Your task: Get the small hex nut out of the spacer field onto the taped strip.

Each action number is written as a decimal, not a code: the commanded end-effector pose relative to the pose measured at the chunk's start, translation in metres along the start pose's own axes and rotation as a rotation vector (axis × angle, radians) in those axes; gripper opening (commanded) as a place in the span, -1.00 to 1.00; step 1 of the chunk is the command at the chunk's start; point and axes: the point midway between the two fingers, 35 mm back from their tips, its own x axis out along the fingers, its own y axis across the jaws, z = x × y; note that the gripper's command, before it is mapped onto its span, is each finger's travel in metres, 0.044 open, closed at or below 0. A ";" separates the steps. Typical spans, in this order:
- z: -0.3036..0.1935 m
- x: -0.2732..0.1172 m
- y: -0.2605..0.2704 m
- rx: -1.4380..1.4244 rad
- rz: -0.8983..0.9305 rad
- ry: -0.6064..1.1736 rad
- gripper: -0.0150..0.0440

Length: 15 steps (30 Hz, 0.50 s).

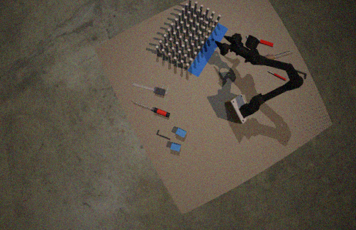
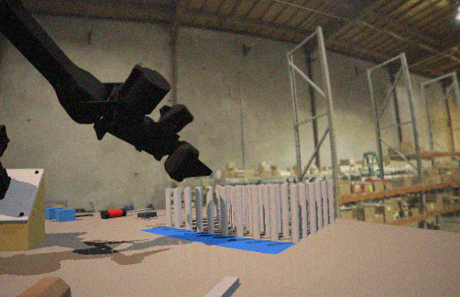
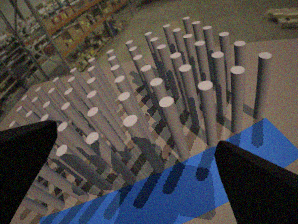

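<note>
Above the blue strip's edge, the tool (image 1: 220, 39) (image 2: 208, 173) (image 3: 137, 139) wide open, empty, with air over the spacers (image 1: 187, 35) (image 2: 268, 211) (image 3: 172, 125).

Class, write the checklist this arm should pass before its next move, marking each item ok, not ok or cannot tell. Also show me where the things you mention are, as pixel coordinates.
1. Gripper (image 1: 220, 39) (image 2: 210, 174) (image 3: 137, 139) open, nothing between its fingers: ok.
2. Metal spacers (image 1: 187, 39) (image 2: 272, 211) (image 3: 172, 122) standing upright: ok.
3. Tool in the gripper, ready to drag the nut: not ok.
4. Nut located among the spacers: cannot tell.
5. Blue taped strip (image 1: 196, 69) (image 2: 263, 245) (image 3: 165, 200) in front of the spacers: ok.
</note>
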 end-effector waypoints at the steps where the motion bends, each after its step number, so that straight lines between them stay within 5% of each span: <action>1: -0.001 0.000 -0.001 -0.005 -0.005 0.002 1.00; 6: -0.002 -0.006 -0.022 -0.124 -0.091 0.052 1.00; 15: -0.014 -0.075 -0.126 -0.768 -0.418 0.529 1.00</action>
